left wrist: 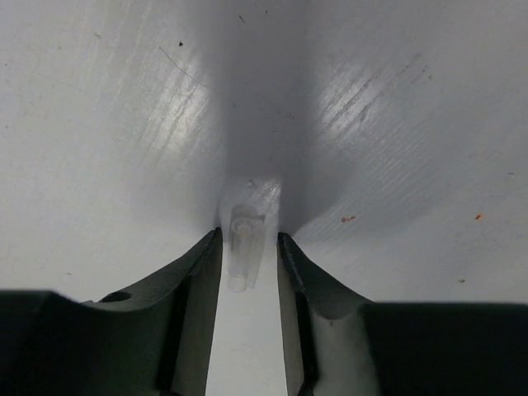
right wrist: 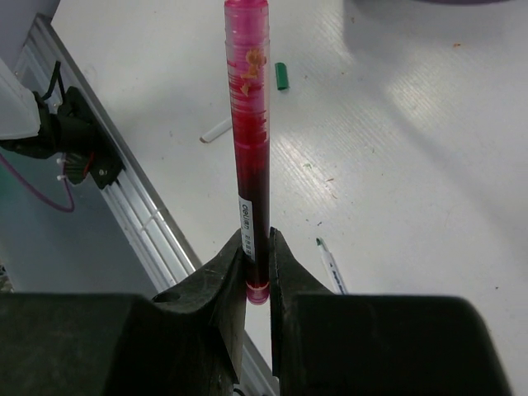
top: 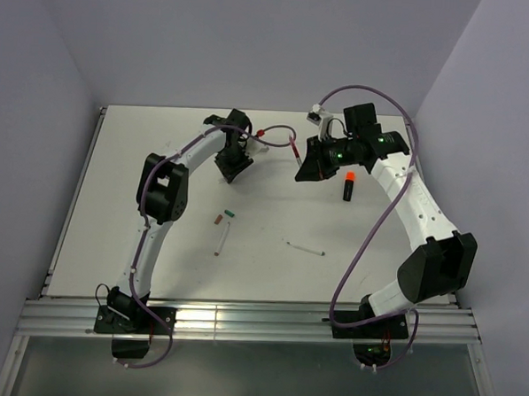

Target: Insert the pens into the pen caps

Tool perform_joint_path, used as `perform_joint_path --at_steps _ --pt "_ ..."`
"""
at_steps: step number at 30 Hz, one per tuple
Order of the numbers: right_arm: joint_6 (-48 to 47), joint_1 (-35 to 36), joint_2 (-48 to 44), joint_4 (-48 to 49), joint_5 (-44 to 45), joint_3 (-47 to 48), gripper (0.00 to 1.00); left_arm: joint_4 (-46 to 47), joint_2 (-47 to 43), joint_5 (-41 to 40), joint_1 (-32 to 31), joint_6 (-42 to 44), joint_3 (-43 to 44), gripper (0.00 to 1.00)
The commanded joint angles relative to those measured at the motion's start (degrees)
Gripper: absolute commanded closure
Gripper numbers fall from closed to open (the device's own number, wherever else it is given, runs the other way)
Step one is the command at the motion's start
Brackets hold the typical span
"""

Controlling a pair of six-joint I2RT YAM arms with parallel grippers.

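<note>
My right gripper (top: 303, 168) is shut on the thin dark red pen (top: 295, 150) and holds it above the table; in the right wrist view the pen (right wrist: 250, 140) sticks out from the gripper (right wrist: 257, 260). My left gripper (top: 233, 167) points down at the table, and its open gripper (left wrist: 249, 243) straddles a small clear cap (left wrist: 242, 246) lying on the surface, with a gap on the right side. The black marker with an orange end (top: 348, 185) lies right of the right gripper. The brownish-red cap (top: 217, 219) and green cap (top: 230, 213) lie mid-table.
One white pen (top: 221, 240) lies below the two caps, another (top: 303, 249) to its right. The right wrist view shows the green cap (right wrist: 282, 76), a white pen end (right wrist: 216, 129) and a green-tipped white pen (right wrist: 331, 266). Purple cables loop over both arms.
</note>
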Motion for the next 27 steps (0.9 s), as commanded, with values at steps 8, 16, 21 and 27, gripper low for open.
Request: perform_joint_path --at_steps 8,16,21,27 --pt "-2.84 -0.98 -4.52 0.25 2.95 8.19 1.00 -7.48 3.08 2.25 1.52 0.69 0.31 1.00" --pt "-4.69 -1.95 -4.09 0.34 7.60 15.91 1.00 -5.73 -10.52 14.19 5.29 -6.33 1.63 1.00" --pt "-3.64 -3.71 -1.62 0.52 5.59 21.11 1.00 -0.45 -22.39 22.02 8.55 -13.63 2.15 1.00" --pt "0.32 -3.71 0.84 2.36 2.25 27.96 1.00 2.78 -28.90 32.47 10.30 -23.01 6.74 1.00"
